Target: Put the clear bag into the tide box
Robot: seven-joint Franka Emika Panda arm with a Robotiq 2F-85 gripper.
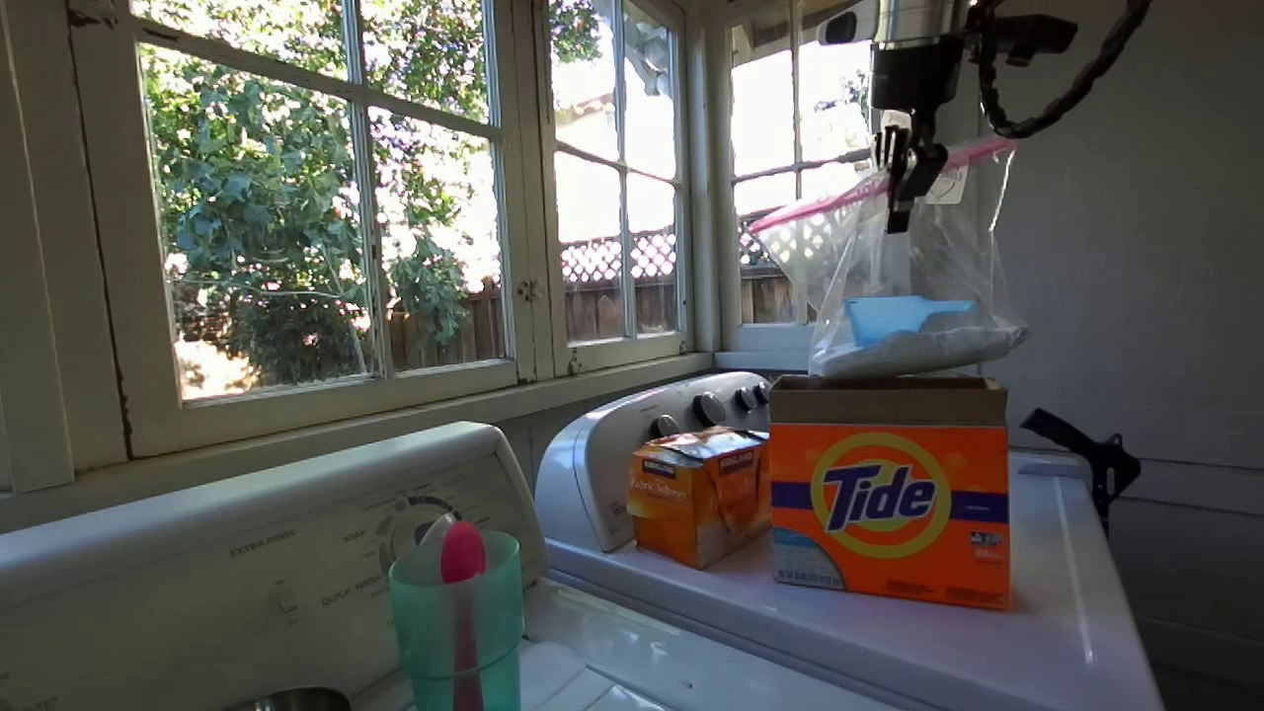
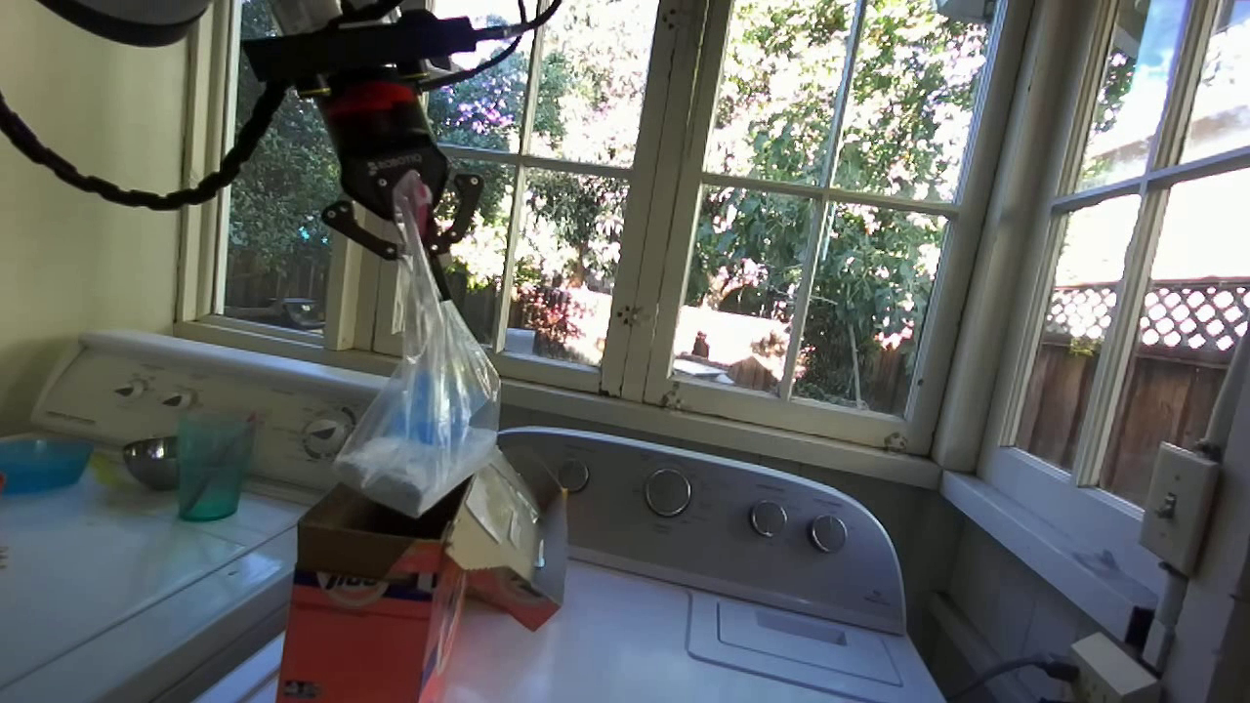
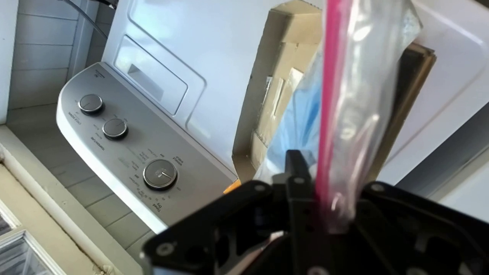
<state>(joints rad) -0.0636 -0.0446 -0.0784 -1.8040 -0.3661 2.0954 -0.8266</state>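
Grasping the clear bag (image 1: 918, 272) in the gripper (image 1: 899, 212), with fingers (image 3: 300, 202) clenched tight on its pink seal strip (image 3: 331, 88). Holding it over the open-topped tide box (image 1: 894, 509), with the strip slanting from lower left to upper right in an exterior view. Containing, seen through the plastic, a light-blue scoop (image 1: 884, 318) above a pale mass (image 1: 918, 354) slumped along the bottom. Hanging with that bottom at about rim level; cannot tell contact with the cardboard from a narrow gap. Noting the tide box upright on the white dryer (image 1: 1066, 592), with Tide lettering toward the near side, and with a flap (image 2: 508, 537) leaning outward at the right in an exterior view. Seeing to its left, in an exterior view, a smaller orange box (image 1: 696, 504), partly hidden behind it; cannot tell touching from apart. Finding at the near left there a green cup (image 1: 430, 622) with a pink spoon (image 1: 462, 553) inside, on a washer (image 1: 267, 592). Spotting left of that cup, in an exterior view, a metal bowl (image 2: 149, 463) and a blue bowl (image 2: 44, 465).
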